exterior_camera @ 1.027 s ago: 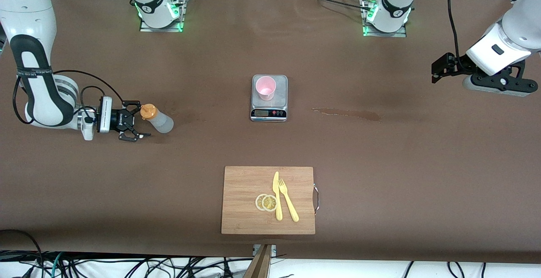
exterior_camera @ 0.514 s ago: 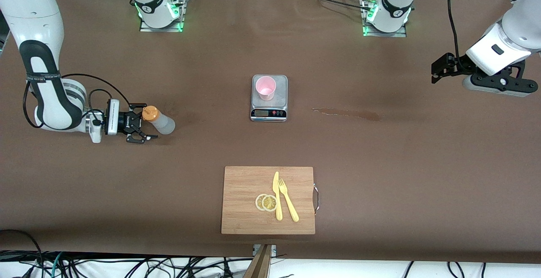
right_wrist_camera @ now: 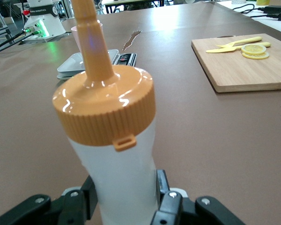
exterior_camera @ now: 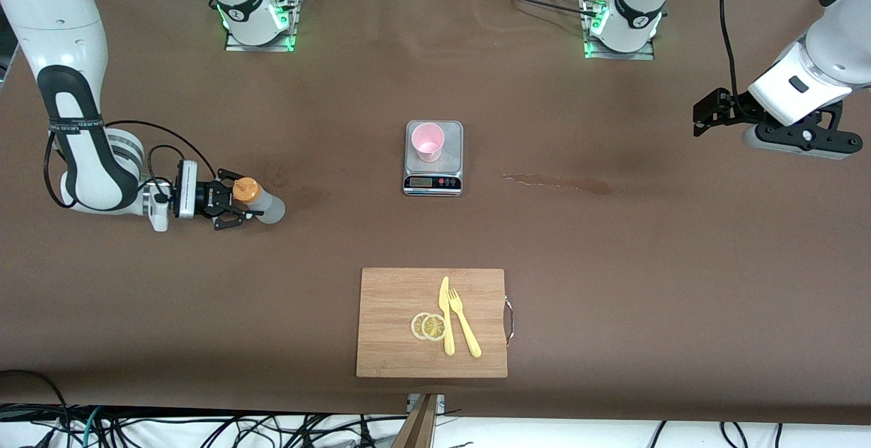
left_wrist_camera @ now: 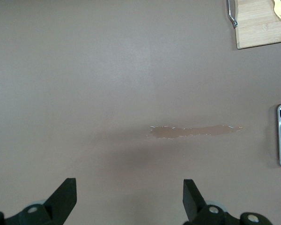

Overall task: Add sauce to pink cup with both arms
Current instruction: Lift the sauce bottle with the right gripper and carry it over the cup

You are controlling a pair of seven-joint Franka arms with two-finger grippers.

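The right gripper (exterior_camera: 235, 211) had its two fingers pressed on the clear body of the sauce bottle (exterior_camera: 260, 203), just under the orange cap (right_wrist_camera: 104, 108), down at the right arm's end of the table. The bottle looked soft, light and squishy, so a hard squeeze could squirt sauce early. The left gripper (left_wrist_camera: 129, 197) waited with wide jaws, well apart from the pink cup (exterior_camera: 427, 141) on the kitchen scale (exterior_camera: 433, 182).

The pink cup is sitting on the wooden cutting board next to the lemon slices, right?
Not quite. The pink cup stands on the small kitchen scale, as the front view shows. The cutting board, nearer the front camera, holds the lemon slices with a yellow knife and fork, but no cup.
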